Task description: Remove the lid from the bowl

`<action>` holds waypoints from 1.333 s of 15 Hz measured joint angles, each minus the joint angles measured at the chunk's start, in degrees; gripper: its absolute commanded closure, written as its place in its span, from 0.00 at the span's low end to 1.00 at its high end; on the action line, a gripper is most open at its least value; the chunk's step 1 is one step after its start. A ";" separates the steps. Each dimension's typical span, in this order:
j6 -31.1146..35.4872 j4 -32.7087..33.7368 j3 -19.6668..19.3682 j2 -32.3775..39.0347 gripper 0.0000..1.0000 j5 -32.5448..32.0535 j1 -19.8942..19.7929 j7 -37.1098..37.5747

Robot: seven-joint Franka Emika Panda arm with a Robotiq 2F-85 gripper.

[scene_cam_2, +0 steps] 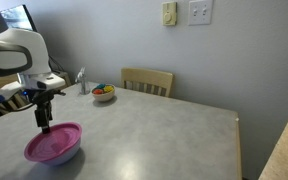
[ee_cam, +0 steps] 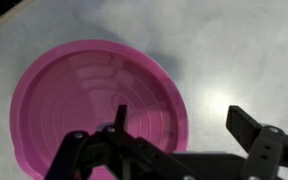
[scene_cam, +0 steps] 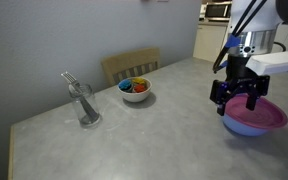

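Note:
The magenta-pink lid (scene_cam: 260,114) lies flat on the light blue bowl (scene_cam: 246,128) at the table's edge, seen in both exterior views, with the lid (scene_cam_2: 52,143) on the bowl (scene_cam_2: 60,157). In the wrist view the lid (ee_cam: 89,100) fills the left half and hides the bowl. My gripper (scene_cam: 240,101) hangs just above the lid's rim, open and empty; it also shows in an exterior view (scene_cam_2: 44,125). In the wrist view its fingers (ee_cam: 182,122) straddle the lid's right edge, one finger over the lid, the other over bare table.
A small white bowl with colourful contents (scene_cam: 135,90) and a clear glass holding utensils (scene_cam: 85,105) stand on the grey table (scene_cam: 154,130). A wooden chair (scene_cam: 130,65) is at the far side. The white bowl (scene_cam_2: 103,94) and chair (scene_cam_2: 147,80) show in both exterior views.

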 measured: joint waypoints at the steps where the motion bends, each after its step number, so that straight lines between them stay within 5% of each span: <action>1: 0.00 0.37 -0.11 0.51 0.03 -0.21 0.08 0.00; 3: -0.01 1.05 -0.14 1.59 0.12 -0.22 0.22 -0.09; 5: -0.03 1.67 -0.15 2.54 0.39 -0.22 0.37 -0.17; 13: -0.25 3.00 -0.29 4.27 0.95 -0.20 0.75 -0.53; 20: -0.32 3.49 -0.95 4.27 0.97 -0.14 0.75 -0.89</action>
